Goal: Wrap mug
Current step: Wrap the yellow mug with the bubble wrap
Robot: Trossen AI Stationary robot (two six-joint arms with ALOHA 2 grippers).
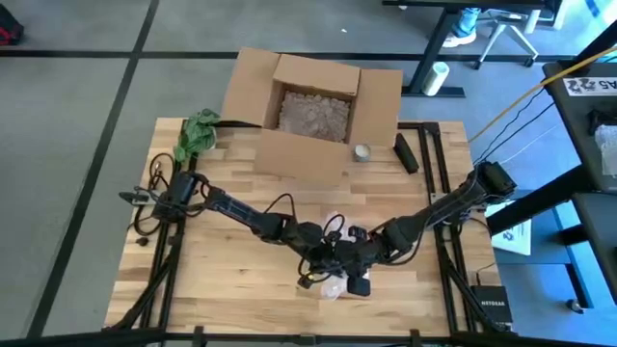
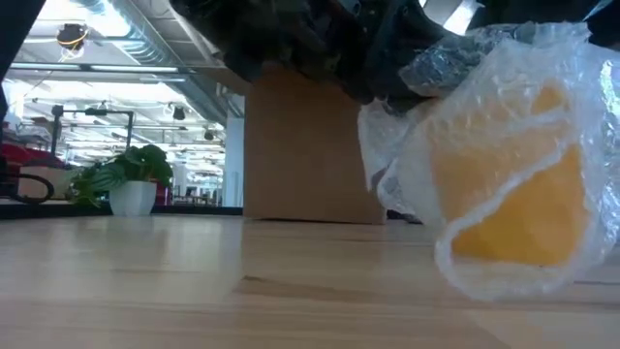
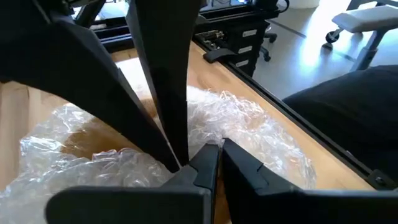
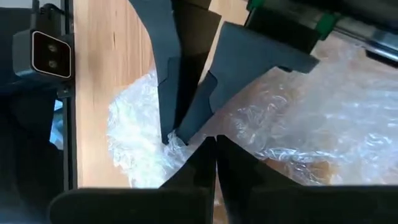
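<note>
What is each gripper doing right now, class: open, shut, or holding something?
Left gripper: shut, pinching the bubble wrap around the yellow mug.
Right gripper: shut, pinching the same bubble wrap.

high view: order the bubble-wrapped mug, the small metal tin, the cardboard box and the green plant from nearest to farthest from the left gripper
From the left gripper, low at the table's middle:
1. Bubble-wrapped mug, right under it, at the front edge.
2. Small metal tin, farther back, by the box's front flap.
3. Cardboard box, at the back middle.
4. Green plant, at the back left corner.
</note>
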